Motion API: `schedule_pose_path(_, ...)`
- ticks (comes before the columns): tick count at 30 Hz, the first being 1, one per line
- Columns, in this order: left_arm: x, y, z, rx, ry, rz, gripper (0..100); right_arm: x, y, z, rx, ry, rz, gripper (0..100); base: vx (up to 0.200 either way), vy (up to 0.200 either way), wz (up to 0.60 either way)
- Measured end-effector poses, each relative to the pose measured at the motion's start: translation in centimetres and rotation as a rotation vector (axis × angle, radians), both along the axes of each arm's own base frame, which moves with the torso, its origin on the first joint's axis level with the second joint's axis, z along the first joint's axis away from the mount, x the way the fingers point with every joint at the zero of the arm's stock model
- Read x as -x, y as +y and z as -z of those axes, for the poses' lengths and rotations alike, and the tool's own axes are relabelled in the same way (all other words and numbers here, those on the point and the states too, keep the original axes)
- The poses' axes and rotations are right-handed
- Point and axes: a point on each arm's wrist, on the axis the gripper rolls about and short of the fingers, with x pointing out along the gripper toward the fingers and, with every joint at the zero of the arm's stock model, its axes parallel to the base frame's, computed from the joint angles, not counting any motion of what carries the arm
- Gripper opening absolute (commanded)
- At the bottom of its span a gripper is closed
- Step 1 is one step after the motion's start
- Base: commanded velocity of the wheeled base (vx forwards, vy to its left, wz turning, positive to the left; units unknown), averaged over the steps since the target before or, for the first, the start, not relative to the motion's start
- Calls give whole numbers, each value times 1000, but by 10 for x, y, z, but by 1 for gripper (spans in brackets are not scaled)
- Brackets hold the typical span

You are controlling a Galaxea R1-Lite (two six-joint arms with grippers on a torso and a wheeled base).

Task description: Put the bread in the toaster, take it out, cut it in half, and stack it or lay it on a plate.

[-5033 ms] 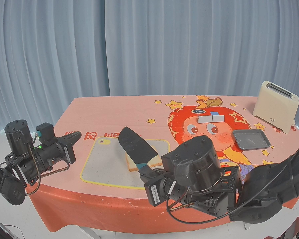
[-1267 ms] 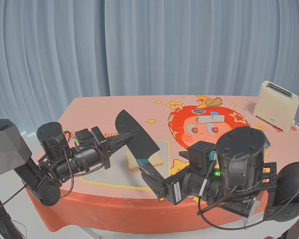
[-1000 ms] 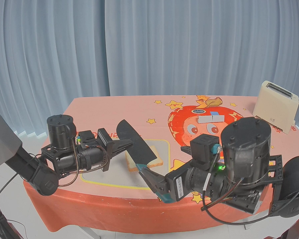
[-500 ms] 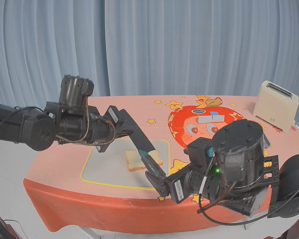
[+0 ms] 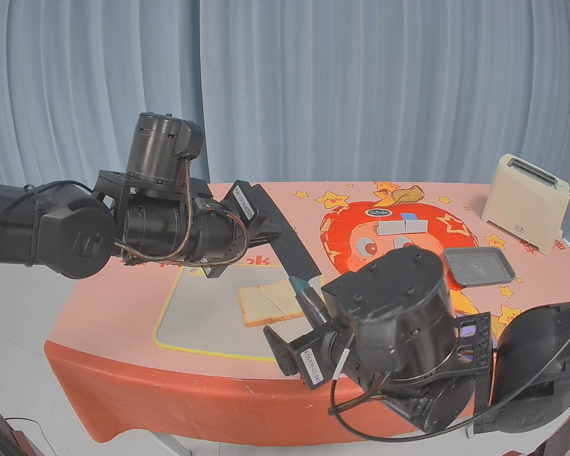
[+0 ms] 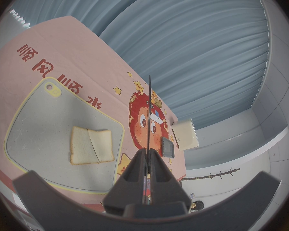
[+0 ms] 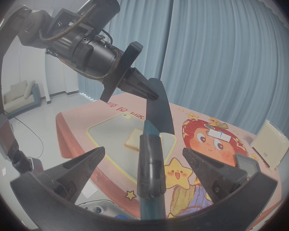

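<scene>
The bread (image 5: 269, 302) lies on the grey cutting board (image 5: 196, 315) as two halves side by side, with a slanted cut line that is plain in the left wrist view (image 6: 91, 141). Above its right end, my left gripper (image 5: 273, 228) is shut on the black blade of the knife (image 5: 294, 248) and holds it edge-on (image 6: 149, 113). The knife's teal-and-black handle (image 7: 150, 164) slopes down between the fingers of my right gripper (image 7: 143, 151). That gripper is open, and its fingers stand wide of the handle. The cream toaster (image 5: 527, 202) stands at the far right.
A dark grey tray (image 5: 479, 266) lies on the tablecloth left of the toaster. Small grey and blue blocks (image 5: 402, 225) sit on the printed cartoon face behind. The cutting board's left half is bare. My right arm hangs over the table's front edge.
My left arm rose and swung right with the knife blade in its gripper. The right gripper opened off the handle and rose a little. The knife left the bread, which now shows a cut.
</scene>
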Motion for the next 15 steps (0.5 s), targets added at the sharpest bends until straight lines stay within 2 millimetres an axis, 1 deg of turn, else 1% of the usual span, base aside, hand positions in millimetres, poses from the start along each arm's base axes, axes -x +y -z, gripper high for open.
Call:
schedule_pose_path(5,-1,-1,1,-2,2,1,0,0,4,4,29,-19,37,100,0,0,0)
schedule_pose_path(8,-1,-1,2,-3,3,1,0,4,5,9,72,-4,33,100,0,0,0)
schedule_pose_path(12,-2,-1,2,-4,3,-1,0,9,9,11,90,-17,42,100,0,0,0)
schedule_pose_path(15,-2,-1,2,-4,4,-1,0,10,11,10,92,-27,50,100,0,0,0)
